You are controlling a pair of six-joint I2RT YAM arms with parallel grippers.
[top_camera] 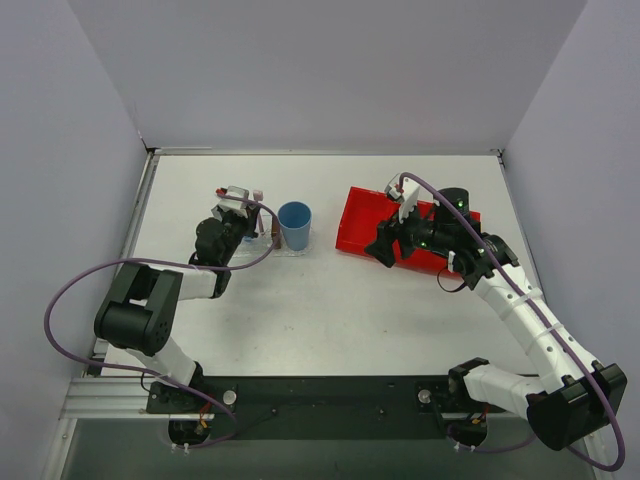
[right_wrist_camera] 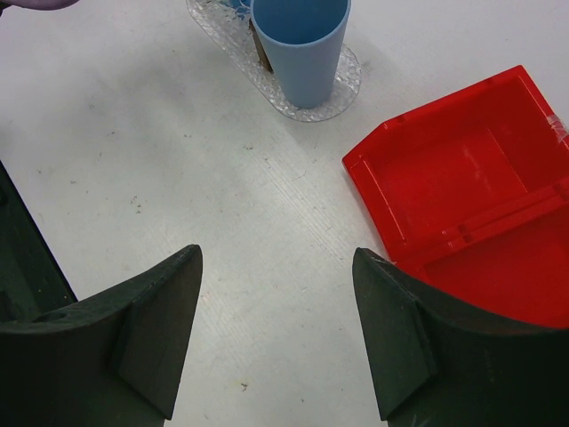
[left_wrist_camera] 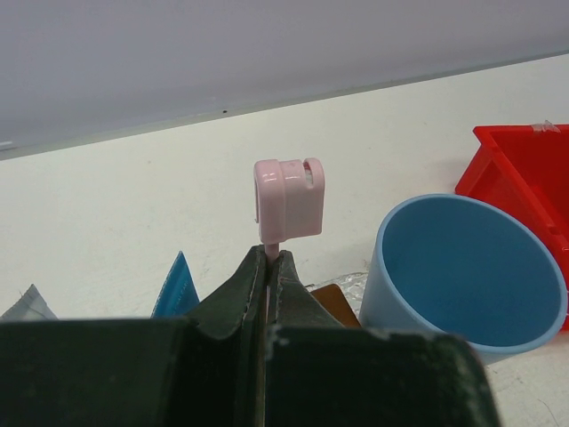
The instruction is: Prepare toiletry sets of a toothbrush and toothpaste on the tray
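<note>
My left gripper (left_wrist_camera: 269,258) is shut on the thin stem of the pinkish toothbrush (left_wrist_camera: 289,197), whose capped head sticks up just past the fingertips. In the top view this gripper (top_camera: 250,214) hovers at the left end of the clear tray (top_camera: 287,249). A bright blue toothpaste tube (left_wrist_camera: 178,285) and a white-grey toothpaste tube (left_wrist_camera: 27,305) show below the fingers on the left. My right gripper (right_wrist_camera: 276,267) is open and holds nothing, above bare table by the red bin's left edge (top_camera: 384,247).
A round blue cup (top_camera: 295,224) stands on the tray, next to a brown block (left_wrist_camera: 333,302). The red two-compartment bin (top_camera: 362,225) lies at the right, partly under my right arm. Grey walls close the table's far and side edges.
</note>
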